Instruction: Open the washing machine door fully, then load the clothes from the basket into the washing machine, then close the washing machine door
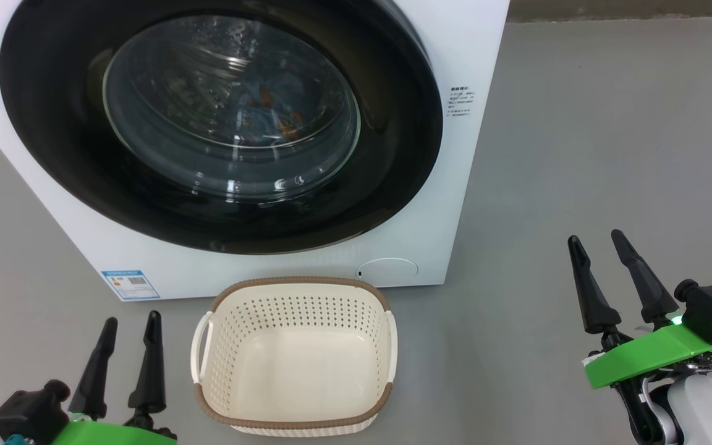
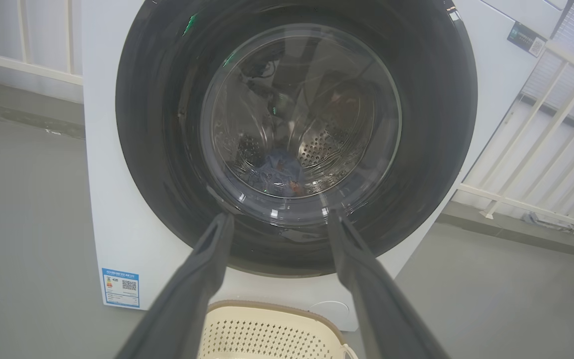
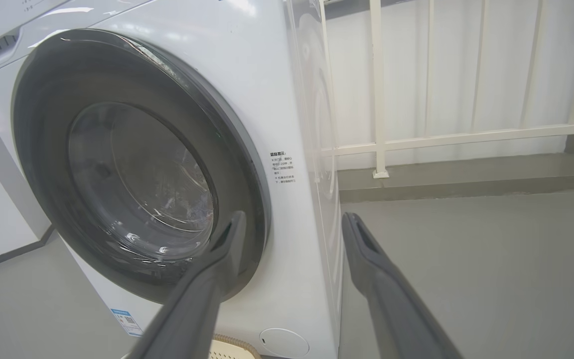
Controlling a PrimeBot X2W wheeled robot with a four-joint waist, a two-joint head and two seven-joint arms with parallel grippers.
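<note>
Washing machine door [image 1: 53, 123] first: in the head view you see a big round disc of glossy black, shut flat against the front of the white washing machine [image 1: 473, 62] and facing out toward you. Its centre is a clear glass bowl. Through it the clothes [image 1: 269, 114] show as a crumpled light-blue heap with orange patches, low inside. Just in front of the machine, on the smooth grey floor [image 1: 578, 154], stands the basket [image 1: 297, 281]. It is cream perforated plastic, a rounded rectangle with a brown woven-look rim and a handle on each side, mouth up. Your left hand [image 1: 132, 317] is at the lower left and your right hand [image 1: 595, 237] at the lower right. Both are released, long dark fingers spread and grasping nothing, well apart from basket and door.

In the left wrist view you look straight at the washing machine door. Behind the glass the steel drum [image 2: 327, 149] shows its rows of holes, with the blue fabric lying at its bottom. A small blue label [image 2: 120, 286] sits on the machine's lower corner.

In the right wrist view you see the door slantwise, as an oval flush with the front. A white railing [image 3: 376, 99] stands behind the machine.
</note>
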